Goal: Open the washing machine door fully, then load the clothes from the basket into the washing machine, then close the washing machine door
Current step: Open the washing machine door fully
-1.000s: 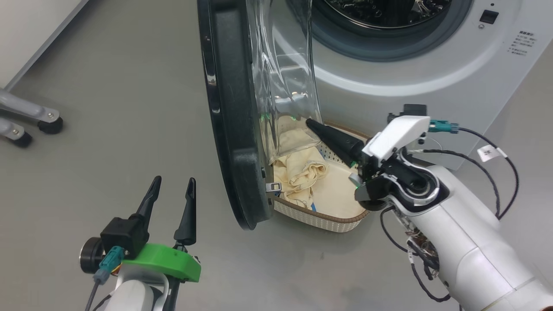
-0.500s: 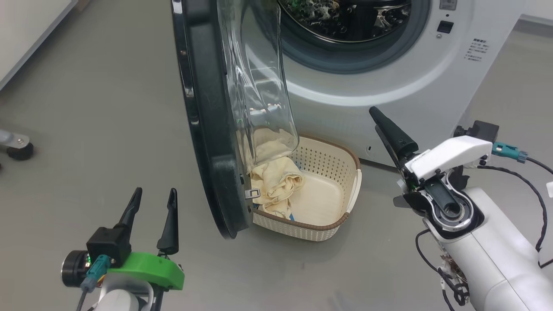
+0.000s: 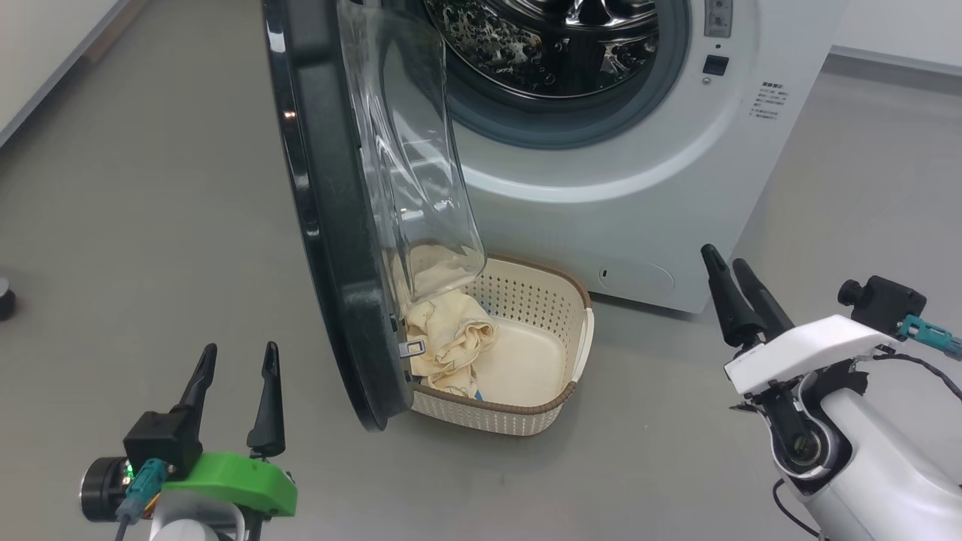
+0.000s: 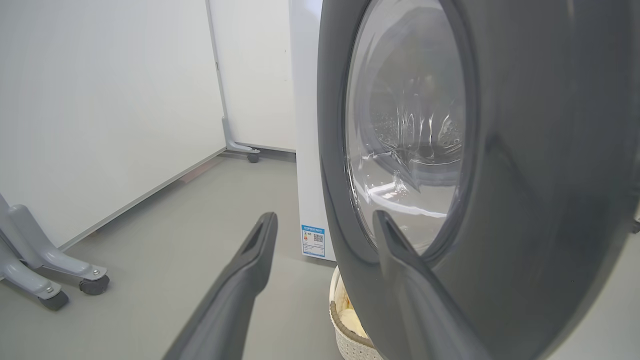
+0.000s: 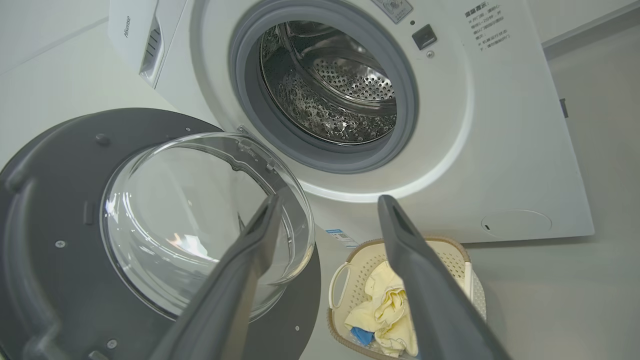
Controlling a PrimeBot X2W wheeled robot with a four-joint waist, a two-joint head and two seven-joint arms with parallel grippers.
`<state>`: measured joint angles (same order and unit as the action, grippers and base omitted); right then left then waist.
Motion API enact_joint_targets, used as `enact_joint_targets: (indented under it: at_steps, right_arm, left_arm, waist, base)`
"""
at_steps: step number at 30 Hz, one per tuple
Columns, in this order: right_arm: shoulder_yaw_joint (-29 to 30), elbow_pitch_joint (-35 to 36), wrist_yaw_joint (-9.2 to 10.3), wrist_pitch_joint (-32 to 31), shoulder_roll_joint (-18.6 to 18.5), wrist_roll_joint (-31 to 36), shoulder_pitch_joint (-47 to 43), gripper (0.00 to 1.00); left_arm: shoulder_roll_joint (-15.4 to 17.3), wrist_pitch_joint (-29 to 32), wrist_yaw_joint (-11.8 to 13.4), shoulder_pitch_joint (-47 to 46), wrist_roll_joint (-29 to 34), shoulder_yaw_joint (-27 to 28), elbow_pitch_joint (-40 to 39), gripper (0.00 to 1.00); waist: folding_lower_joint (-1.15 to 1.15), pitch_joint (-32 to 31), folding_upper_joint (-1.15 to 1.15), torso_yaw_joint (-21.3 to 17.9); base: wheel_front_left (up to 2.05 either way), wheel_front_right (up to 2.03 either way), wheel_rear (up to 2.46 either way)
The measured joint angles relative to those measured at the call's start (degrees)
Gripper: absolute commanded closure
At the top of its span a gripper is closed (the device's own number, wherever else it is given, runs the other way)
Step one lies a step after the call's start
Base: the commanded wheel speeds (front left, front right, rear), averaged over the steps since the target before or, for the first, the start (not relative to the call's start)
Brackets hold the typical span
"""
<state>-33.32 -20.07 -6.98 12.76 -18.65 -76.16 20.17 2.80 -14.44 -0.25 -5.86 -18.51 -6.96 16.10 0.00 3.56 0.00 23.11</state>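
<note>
Your right hand (image 3: 723, 257) sits at the lower right of the head view. Its two fingers are spread and released, with nothing between them. It hangs over the floor (image 3: 150, 188), apart from the basket (image 3: 526, 417) to its left. In the right wrist view the fingers frame the basket at the bottom of the frame.

Your left hand (image 3: 240, 349) is at the lower left, also released and empty, with its fingers pointing up the frame. It is near the outer face of the washing machine door (image 3: 331, 225) and not touching it.

The door stands swung out, almost edge-on in the centre of the head view. Its glass bowl (image 3: 413, 173) bulges to the right, over the basket.

The basket rests on the floor at lower centre, just in front of the washing machine (image 3: 601, 203) and close against the door's inner side. The clothes (image 3: 447, 342) lie crumpled in the basket's left part, partly behind the glass bowl. At top centre the porthole is uncovered and the steel drum (image 3: 541, 37) shows.
</note>
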Motion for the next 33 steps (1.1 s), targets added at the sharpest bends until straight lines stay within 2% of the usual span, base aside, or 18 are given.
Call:
enact_joint_targets:
  at_steps: [3,11,15,16,20,33]
  right_arm:
    - [-1.1,-0.8,0.14,2.5,-2.2,6.4,-0.4,0.00]
    - [-1.6,-1.5,6.05,2.4,-5.1,20.9,-1.1,0.00]
    - [3.2,1.0,9.84,2.1,-5.4,29.3,-1.3,0.00]
    - [3.2,1.0,9.84,2.1,-5.4,29.3,-1.3,0.00]
    - [6.3,4.0,12.66,2.1,-5.5,35.3,-2.2,0.00]
    - [11.2,8.9,13.70,2.1,0.3,44.5,-13.9,0.00]
  left_arm:
    - [0.0,0.0,0.0,0.1,0.2,0.5,0.0,0.00]
    - [0.0,0.0,0.0,0.1,0.5,1.2,0.0,0.00]
    - [0.0,0.0,0.0,0.1,0.5,1.5,0.0,0.00]
    - [0.0,0.0,0.0,0.1,0.5,1.5,0.0,0.00]
    - [0.0,0.0,0.0,0.1,0.6,1.8,0.0,0.00]
    - [-0.1,0.0,-0.1,1.5,2.0,2.7,0.7,0.00]
  waist:
    - [0.00,-0.2,0.00,-0.6]
    - [0.00,-0.3,0.00,-1.4]
    - [0.00,-0.3,0.00,-1.7]
    - [0.00,-0.3,0.00,-1.7]
    - [0.00,-0.4,0.00,-2.0]
    - [0.00,-2.4,0.00,-2.5]
  base:
    - [0.00,0.00,0.00]
    - [0.00,0.00,0.00]
    - [0.00,0.00,0.00]
    - [0.00,0.00,0.00]
    - [0.00,0.00,0.00]
    - [0.00,0.00,0.00]
